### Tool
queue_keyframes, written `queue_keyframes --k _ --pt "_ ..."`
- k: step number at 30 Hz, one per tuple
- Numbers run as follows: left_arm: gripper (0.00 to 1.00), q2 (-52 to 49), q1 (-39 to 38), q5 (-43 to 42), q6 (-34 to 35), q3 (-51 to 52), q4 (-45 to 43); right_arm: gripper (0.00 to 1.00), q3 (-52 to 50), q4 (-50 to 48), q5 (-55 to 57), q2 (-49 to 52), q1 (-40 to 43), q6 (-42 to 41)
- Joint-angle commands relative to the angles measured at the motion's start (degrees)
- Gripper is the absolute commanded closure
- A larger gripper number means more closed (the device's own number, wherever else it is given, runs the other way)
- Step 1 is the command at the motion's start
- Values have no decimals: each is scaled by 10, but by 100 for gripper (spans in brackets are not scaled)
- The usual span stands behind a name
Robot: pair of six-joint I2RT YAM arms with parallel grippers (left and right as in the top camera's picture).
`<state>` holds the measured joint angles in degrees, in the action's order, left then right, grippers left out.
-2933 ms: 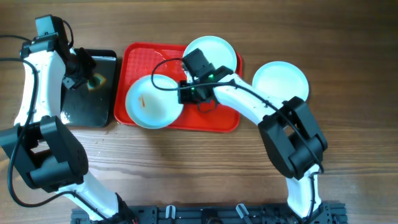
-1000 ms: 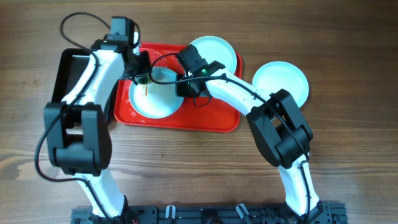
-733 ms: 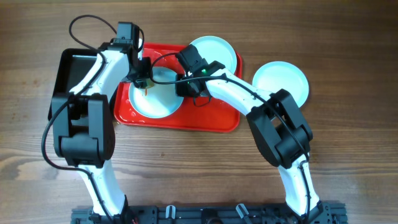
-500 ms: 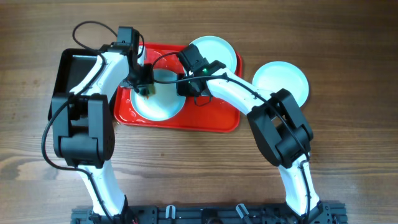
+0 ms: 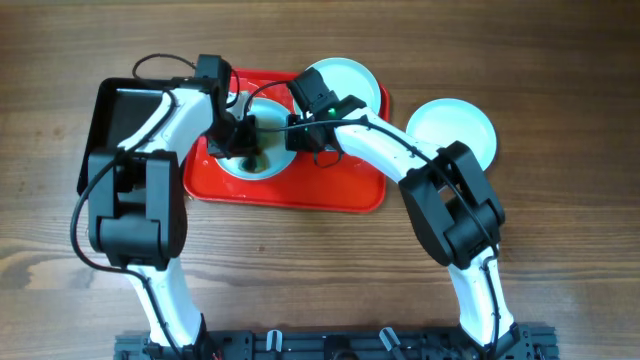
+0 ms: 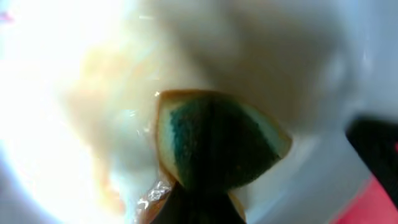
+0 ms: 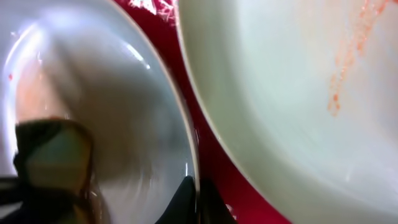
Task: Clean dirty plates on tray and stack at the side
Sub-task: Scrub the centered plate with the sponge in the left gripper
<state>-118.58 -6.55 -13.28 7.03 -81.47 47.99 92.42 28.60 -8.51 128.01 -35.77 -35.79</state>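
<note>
The red tray (image 5: 340, 190) holds two plates. The left plate (image 5: 272, 168) is partly covered by both arms. My left gripper (image 5: 240, 142) is shut on a green and yellow sponge (image 6: 217, 143) and presses it onto this plate (image 6: 74, 93), beside an orange smear (image 6: 93, 112). My right gripper (image 5: 296, 132) is shut on the plate's right rim (image 7: 186, 143). The sponge also shows in the right wrist view (image 7: 53, 158). The second plate (image 5: 345, 82) sits at the tray's back right, with orange smears (image 7: 348, 62). The third plate (image 5: 452, 130) lies on the table to the right.
A smaller black tray (image 5: 125, 120) stands left of the red tray. The wooden table (image 5: 320, 270) stretches in front of the tray. The arm bases stand at the near edge.
My left arm came over from the black tray with the sponge and has slid it onto the front part of the left plate. My right gripper has kept its hold on the rim.
</note>
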Motion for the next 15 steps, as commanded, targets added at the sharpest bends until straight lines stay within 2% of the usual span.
queue_keyframes --k 1,5,9,11,15 --pt "96 -23 3 286 120 9 -35 96 7 6 -5 10 -5 -2" --pt "96 -23 3 346 118 9 -84 96 7 8 -5 10 -5 -1" --pt "96 -23 3 333 118 9 -121 96 7 8 -5 10 -5 9" --pt "96 -23 3 264 90 9 -123 96 7 8 -5 10 -5 10" --pt "96 -23 3 2 12 9 -84 96 7 8 -5 10 -5 13"
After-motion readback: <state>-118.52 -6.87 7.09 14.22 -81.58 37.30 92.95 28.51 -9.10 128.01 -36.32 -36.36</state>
